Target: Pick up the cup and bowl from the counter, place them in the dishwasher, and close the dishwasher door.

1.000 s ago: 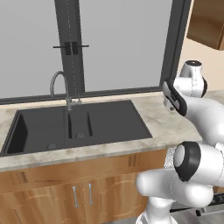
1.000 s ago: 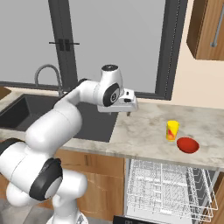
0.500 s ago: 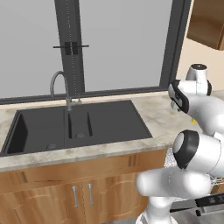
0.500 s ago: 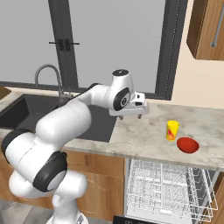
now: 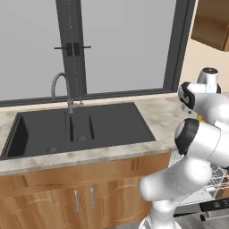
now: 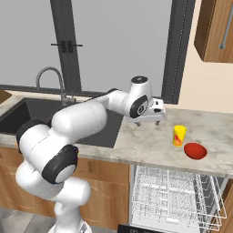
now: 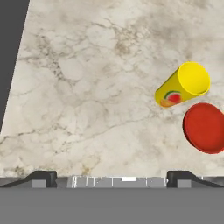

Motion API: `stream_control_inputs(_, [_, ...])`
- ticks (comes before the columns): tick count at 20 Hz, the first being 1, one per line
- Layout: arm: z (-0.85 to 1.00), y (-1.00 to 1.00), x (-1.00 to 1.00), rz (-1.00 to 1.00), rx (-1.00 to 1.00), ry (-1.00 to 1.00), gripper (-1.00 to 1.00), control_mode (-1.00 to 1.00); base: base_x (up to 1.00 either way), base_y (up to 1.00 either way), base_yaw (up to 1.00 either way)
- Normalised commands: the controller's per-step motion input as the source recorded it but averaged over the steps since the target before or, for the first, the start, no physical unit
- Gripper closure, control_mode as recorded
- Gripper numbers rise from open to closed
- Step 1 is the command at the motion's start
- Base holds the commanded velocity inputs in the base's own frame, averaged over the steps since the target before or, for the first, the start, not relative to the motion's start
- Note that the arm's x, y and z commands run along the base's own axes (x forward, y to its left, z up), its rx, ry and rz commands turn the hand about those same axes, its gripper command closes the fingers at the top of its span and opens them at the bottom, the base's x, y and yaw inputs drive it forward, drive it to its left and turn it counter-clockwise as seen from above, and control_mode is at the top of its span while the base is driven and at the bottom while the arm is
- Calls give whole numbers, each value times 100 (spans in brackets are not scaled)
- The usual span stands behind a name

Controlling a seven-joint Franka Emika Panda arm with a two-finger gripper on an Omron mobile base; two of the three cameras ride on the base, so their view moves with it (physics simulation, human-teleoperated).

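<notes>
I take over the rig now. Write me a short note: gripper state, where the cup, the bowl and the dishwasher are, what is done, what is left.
Gripper: open, holding nothing, above the counter, to the left of the cup.
Cup: upright on the counter, yellow, untouched.
Bowl: red, on the counter close beside the cup, nearer the front edge.
Dishwasher: open under the counter, white rack pulled out and empty.
Done: nothing loaded.
Left: grasp the cup, place it in the rack, then the bowl, then close the door.
</notes>
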Motion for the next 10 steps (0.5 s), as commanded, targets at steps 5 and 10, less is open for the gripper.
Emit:
stream_control_inputs(5, [-14,-36,23,0,0,0,-100,-100,0,0,0])
stream_control_inputs(10, [-24,-27,13,0,0,0,-100,-100,0,0,0])
